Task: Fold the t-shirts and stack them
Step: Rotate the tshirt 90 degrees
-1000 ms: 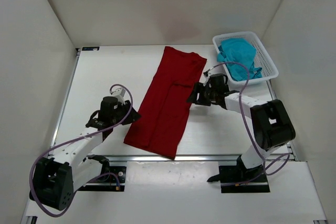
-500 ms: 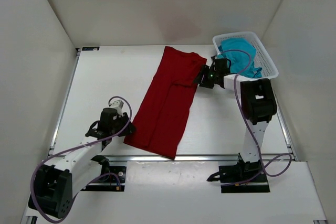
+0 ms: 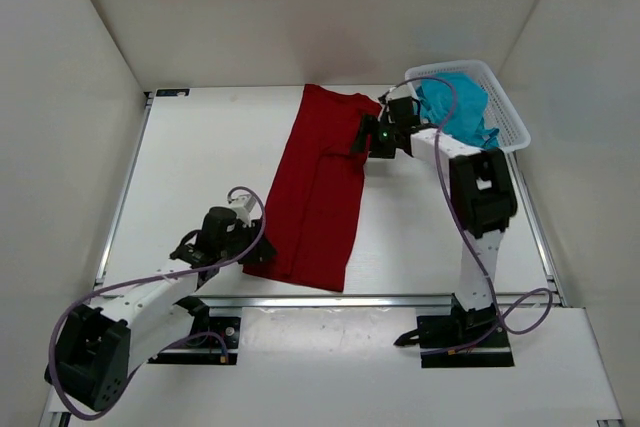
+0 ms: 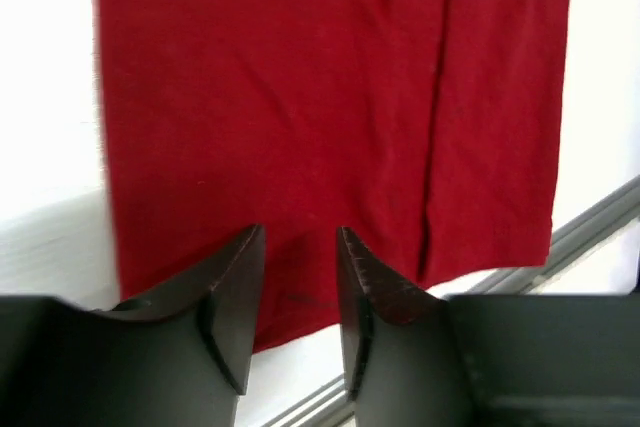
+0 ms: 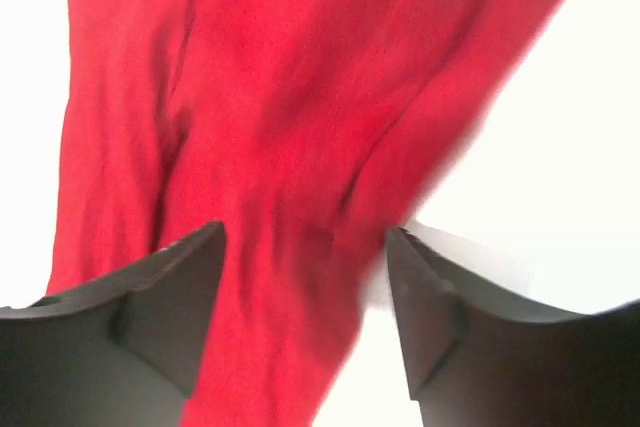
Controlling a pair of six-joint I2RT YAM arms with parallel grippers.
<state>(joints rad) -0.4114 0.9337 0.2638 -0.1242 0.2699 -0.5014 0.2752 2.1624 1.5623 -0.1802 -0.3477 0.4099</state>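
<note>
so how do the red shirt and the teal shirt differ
The red t-shirt lies flat, folded lengthwise, on the table; the teal t-shirt sits bunched in the basket. The left gripper and right gripper are at the red t-shirt's ends, neither at the teal t-shirt. Both are plain fabric.

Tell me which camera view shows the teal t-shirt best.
The top external view: the teal t-shirt lies bunched in the white basket at far right. Both wrist views show only the red t-shirt, nothing of the teal one.
</note>
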